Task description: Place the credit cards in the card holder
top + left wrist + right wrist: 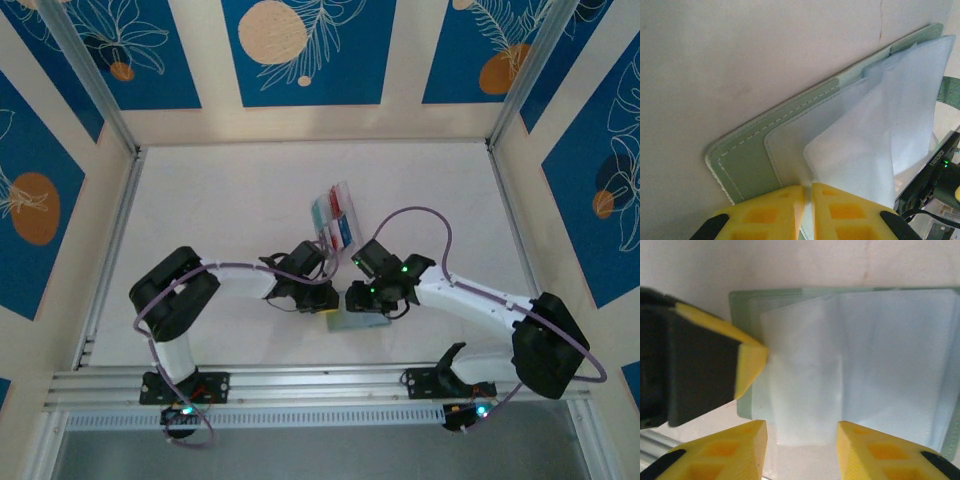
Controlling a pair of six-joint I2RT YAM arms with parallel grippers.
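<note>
Item: card holder (pixel 745 165), open; left gripper (pixel 808 212) pinching its 9 o'clock edge; right gripper (pixel 800 450) spread; a slip would likely shut it.

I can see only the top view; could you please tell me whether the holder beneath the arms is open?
Observer: Yes. In the left wrist view the holder lies open, and its clear sleeves are fanned up.
Operator: Thank you. Is either arm gripping them?
Observer: The left jaws look shut on the edge of one of the sleeves.
Operator: And the right?
Observer: In the right wrist view the right jaws are open, astride the sleeves' near edge.
</note>
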